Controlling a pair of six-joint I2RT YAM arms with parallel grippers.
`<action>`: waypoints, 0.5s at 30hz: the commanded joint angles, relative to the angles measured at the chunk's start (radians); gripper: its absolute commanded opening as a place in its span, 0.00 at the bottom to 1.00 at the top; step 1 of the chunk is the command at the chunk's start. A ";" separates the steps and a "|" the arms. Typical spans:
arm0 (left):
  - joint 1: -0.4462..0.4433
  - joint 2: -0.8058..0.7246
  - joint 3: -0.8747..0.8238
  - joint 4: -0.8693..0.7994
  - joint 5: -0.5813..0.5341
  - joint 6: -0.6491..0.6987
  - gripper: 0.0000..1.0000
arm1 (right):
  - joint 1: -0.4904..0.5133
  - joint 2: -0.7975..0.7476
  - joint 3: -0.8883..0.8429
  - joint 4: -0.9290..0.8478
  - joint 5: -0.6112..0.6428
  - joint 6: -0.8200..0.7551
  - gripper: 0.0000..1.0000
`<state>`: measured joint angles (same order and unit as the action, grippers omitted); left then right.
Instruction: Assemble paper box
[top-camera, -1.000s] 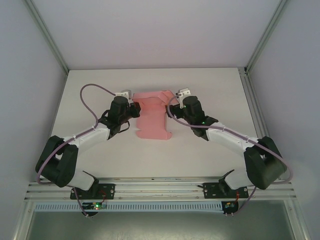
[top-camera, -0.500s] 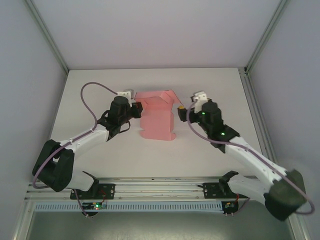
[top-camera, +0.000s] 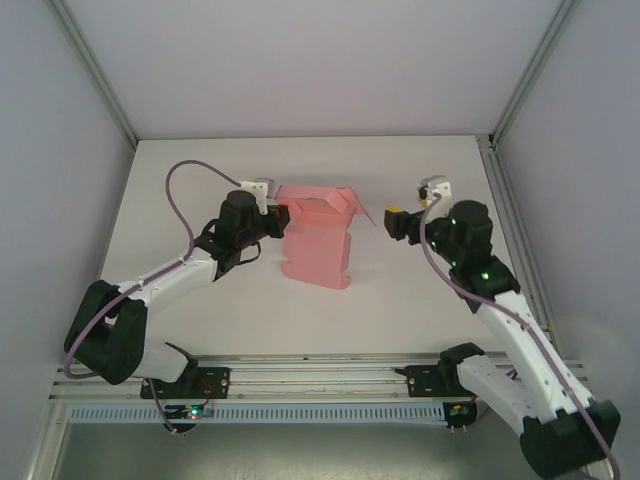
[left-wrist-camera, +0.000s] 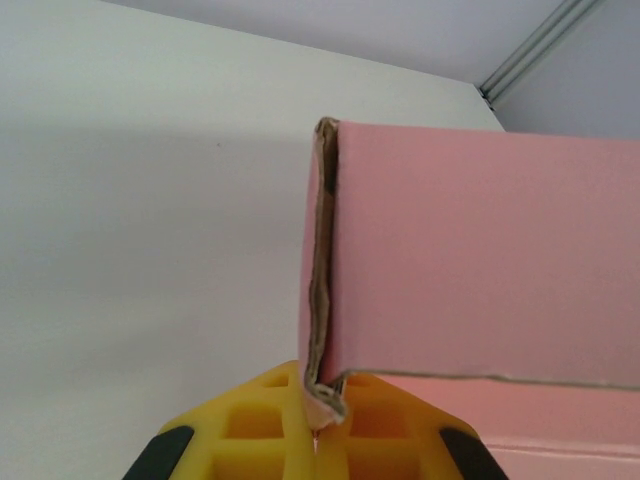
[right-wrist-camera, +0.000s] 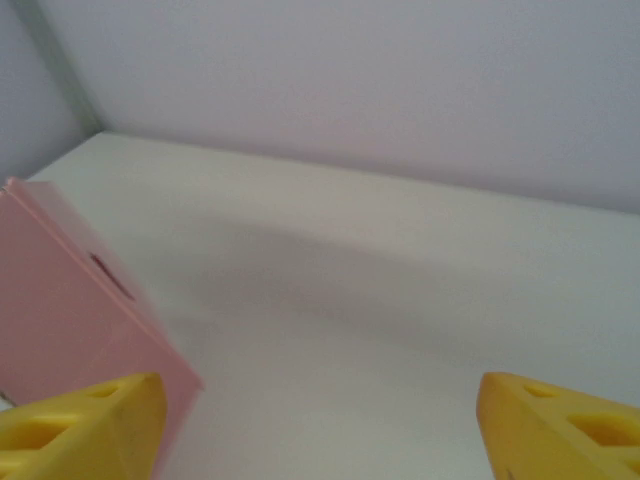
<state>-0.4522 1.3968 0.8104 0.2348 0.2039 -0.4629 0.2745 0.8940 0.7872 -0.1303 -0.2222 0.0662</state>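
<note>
Right pincer withdrawn rightward, gaping, empty; left pincer pinches paper box edge.

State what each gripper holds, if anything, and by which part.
The left gripper pinches the paper box by the folded edge on its left side. The right gripper holds nothing; its jaws stand apart, to the right of the box.
</note>
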 joint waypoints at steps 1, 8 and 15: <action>-0.005 -0.002 0.024 0.004 0.040 0.036 0.00 | -0.002 0.099 0.077 -0.030 -0.247 -0.033 0.70; -0.005 -0.007 0.026 -0.029 0.011 0.041 0.00 | 0.053 0.238 0.190 -0.122 -0.450 -0.111 0.52; -0.005 0.001 0.042 -0.043 0.032 0.044 0.00 | 0.170 0.280 0.194 -0.121 -0.369 -0.145 0.52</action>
<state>-0.4522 1.3968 0.8124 0.2054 0.2214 -0.4438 0.4164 1.1511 0.9508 -0.2409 -0.5900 -0.0498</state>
